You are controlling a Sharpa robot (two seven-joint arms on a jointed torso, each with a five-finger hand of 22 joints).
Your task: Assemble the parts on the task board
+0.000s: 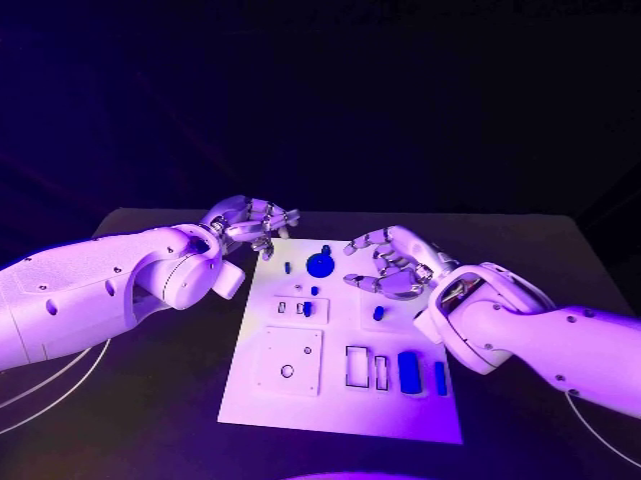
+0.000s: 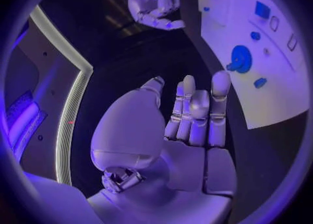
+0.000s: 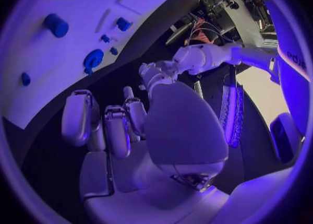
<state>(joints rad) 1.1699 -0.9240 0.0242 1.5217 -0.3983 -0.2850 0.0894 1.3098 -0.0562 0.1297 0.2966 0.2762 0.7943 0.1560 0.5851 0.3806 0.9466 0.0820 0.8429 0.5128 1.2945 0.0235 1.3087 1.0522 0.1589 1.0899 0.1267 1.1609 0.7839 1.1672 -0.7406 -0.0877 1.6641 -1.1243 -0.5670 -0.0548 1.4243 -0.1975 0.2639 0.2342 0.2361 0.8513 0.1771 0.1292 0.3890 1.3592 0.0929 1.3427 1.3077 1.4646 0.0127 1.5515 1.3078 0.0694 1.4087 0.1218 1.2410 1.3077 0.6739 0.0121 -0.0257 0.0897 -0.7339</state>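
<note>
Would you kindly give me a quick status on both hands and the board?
Left hand open, at board's far left corner. Right hand open, over task board. Round blue part sits between them, untouched. Nothing in the way.

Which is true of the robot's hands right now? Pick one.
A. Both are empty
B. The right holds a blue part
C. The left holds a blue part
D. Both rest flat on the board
A: the left hand and right hand show bare palms and fingers, nothing held.
</note>
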